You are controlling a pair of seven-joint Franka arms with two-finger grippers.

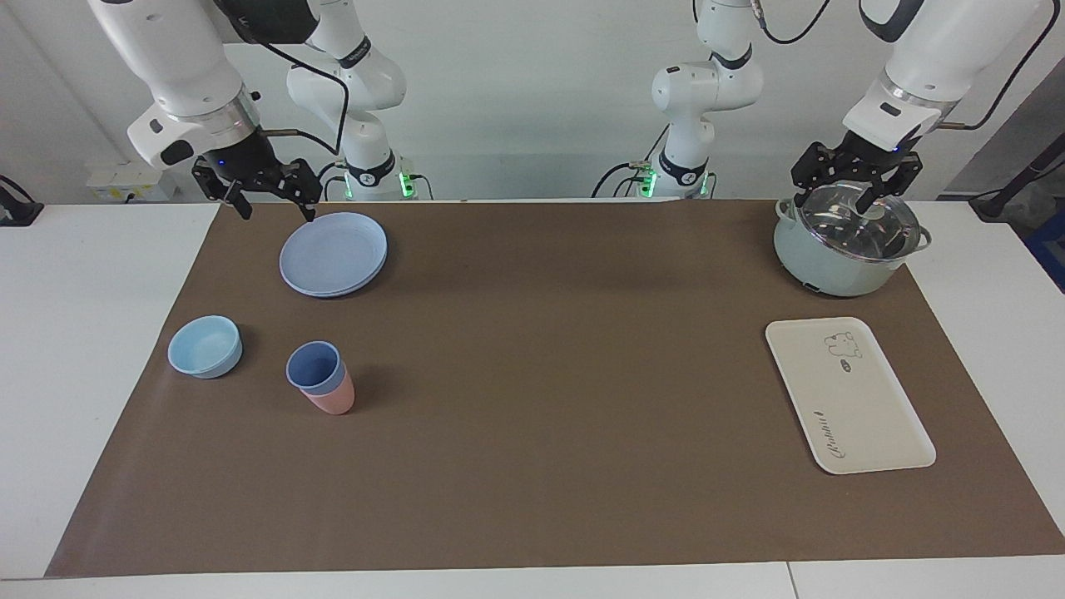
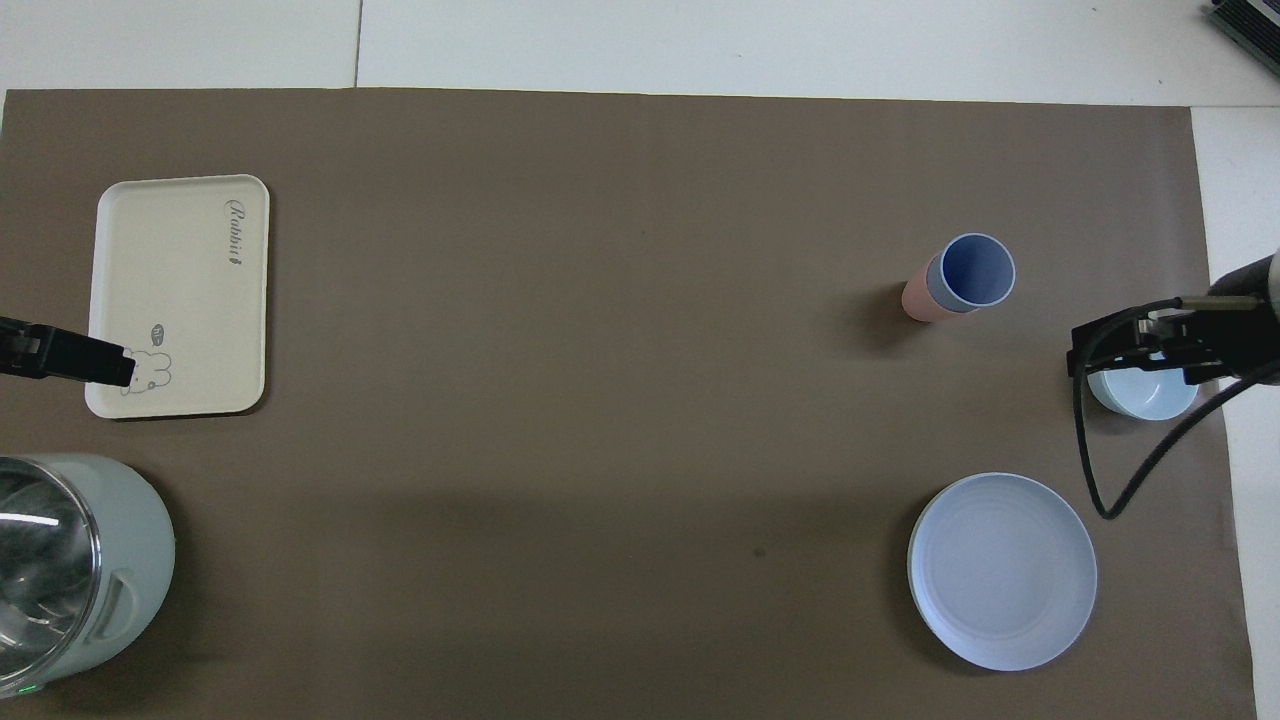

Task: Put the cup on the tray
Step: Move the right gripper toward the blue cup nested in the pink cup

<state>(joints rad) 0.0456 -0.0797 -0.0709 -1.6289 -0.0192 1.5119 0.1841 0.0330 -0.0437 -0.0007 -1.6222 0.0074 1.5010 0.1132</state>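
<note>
The periwinkle-blue cup (image 1: 314,366) (image 2: 975,270) stands upright, nested inside a salmon-pink tumbler (image 1: 333,401) (image 2: 917,298), toward the right arm's end of the brown mat. The cream-white tray (image 1: 865,408) (image 2: 170,270), with its bear drawing and script lettering, lies bare toward the left arm's end. My right gripper (image 1: 277,204) hangs open in the air at the mat's edge beside the round blue plate, holding nothing. In the air near the tray, my left gripper (image 1: 840,198) is open too, and nothing is between its fingers.
A round blue plate (image 1: 333,254) (image 2: 1002,570) lies nearer to the robots than the cup. A light-blue bowl (image 1: 205,346) (image 2: 1140,392) sits beside the cup, toward the mat's end. A pale-green pot (image 1: 840,266) (image 2: 110,560) with a glass lid stands nearer to the robots than the tray.
</note>
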